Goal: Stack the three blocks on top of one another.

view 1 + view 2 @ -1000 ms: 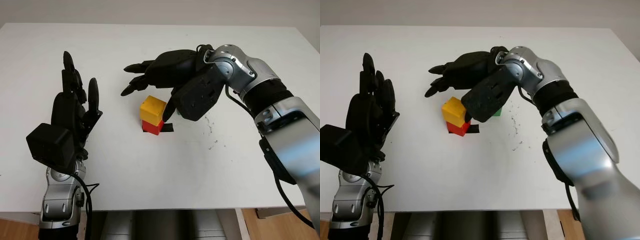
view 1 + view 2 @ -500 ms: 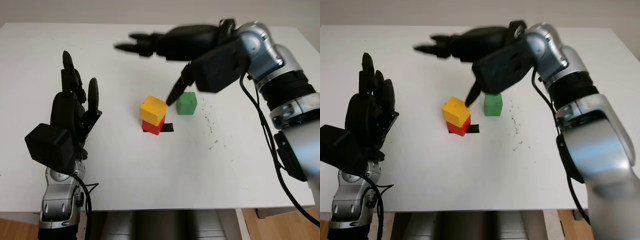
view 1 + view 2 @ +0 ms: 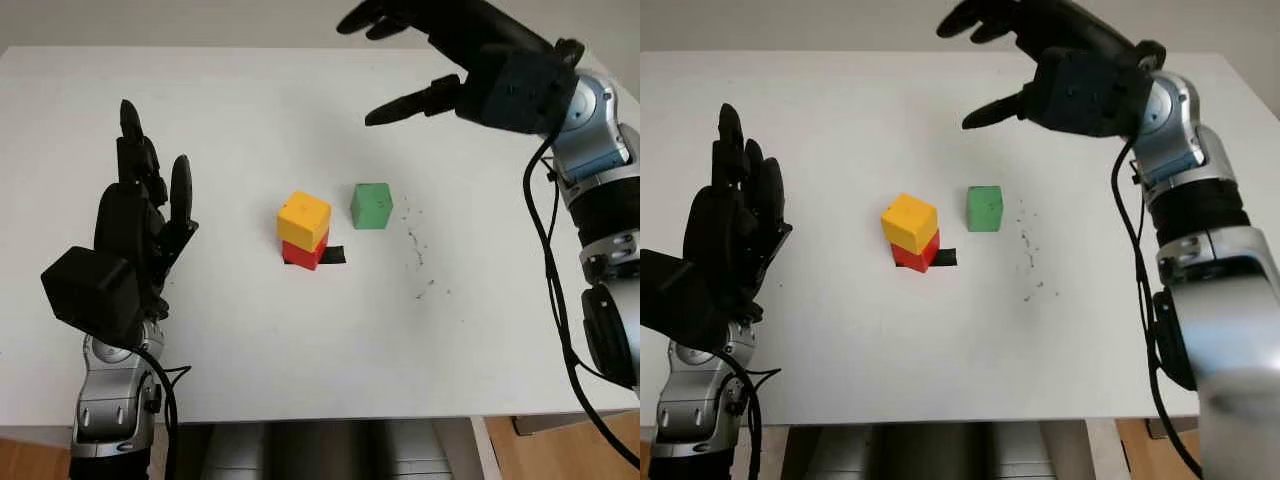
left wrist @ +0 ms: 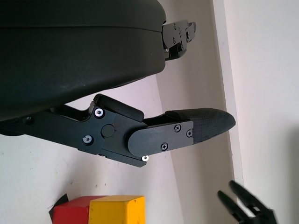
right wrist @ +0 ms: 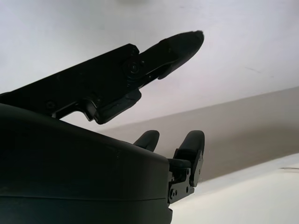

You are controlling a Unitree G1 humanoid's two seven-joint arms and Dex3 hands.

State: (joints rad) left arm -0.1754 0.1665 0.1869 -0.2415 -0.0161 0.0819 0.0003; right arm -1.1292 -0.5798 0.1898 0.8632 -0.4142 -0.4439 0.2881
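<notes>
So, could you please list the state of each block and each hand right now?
yellow block: stacked on the red block, turned askew.
red block: on the table, under the yellow.
green block: alone on the table, unstacked.
left hand: open, raised left of the stack.
right hand: open, raised beyond the blocks.

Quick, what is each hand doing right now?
Left hand: open, raised over the table's left side.
Right hand: open, raised above the table's far side.

My table point(image 3: 250, 110): white, some small dark specks on it.
On my table: red block point(image 3: 303, 254), green block point(image 3: 371, 205), black patch point(image 3: 334, 256) beside the red block.
</notes>
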